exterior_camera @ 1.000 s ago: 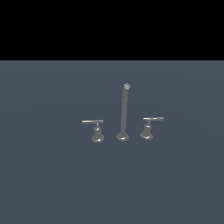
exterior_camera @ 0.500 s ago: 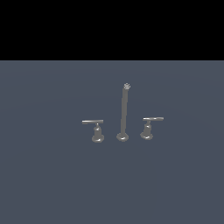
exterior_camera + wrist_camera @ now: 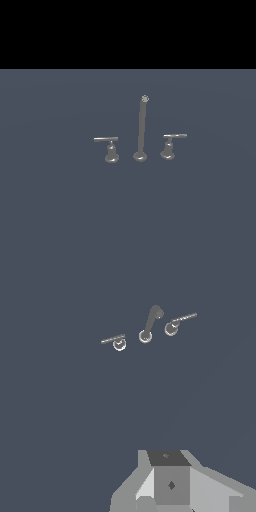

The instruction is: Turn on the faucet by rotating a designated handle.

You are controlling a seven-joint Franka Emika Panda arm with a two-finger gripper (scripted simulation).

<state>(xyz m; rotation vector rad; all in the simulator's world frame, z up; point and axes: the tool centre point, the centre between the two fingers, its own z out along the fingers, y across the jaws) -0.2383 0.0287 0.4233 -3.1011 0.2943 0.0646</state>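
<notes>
The faucet (image 3: 141, 129) stands alone on the dark floor: a tall thin spout rod with a short lever on each side. The handle (image 3: 107, 145) is the lever on the exterior view's left, a flat bar on a stubby stem. Its twin (image 3: 171, 144) has a bar reaching to the right. The wrist view shows the faucet (image 3: 148, 323) far off, with the handle (image 3: 115, 340) and the twin (image 3: 179, 322). Only grey blocks of my gripper (image 3: 170, 478) show at that picture's edge, well away from the handle, and no separate fingertips can be made out. The exterior view does not show the arm.
A flat dark blue-grey floor (image 3: 60, 210) stretches around the faucet in every direction. A black band fills the top of the exterior view.
</notes>
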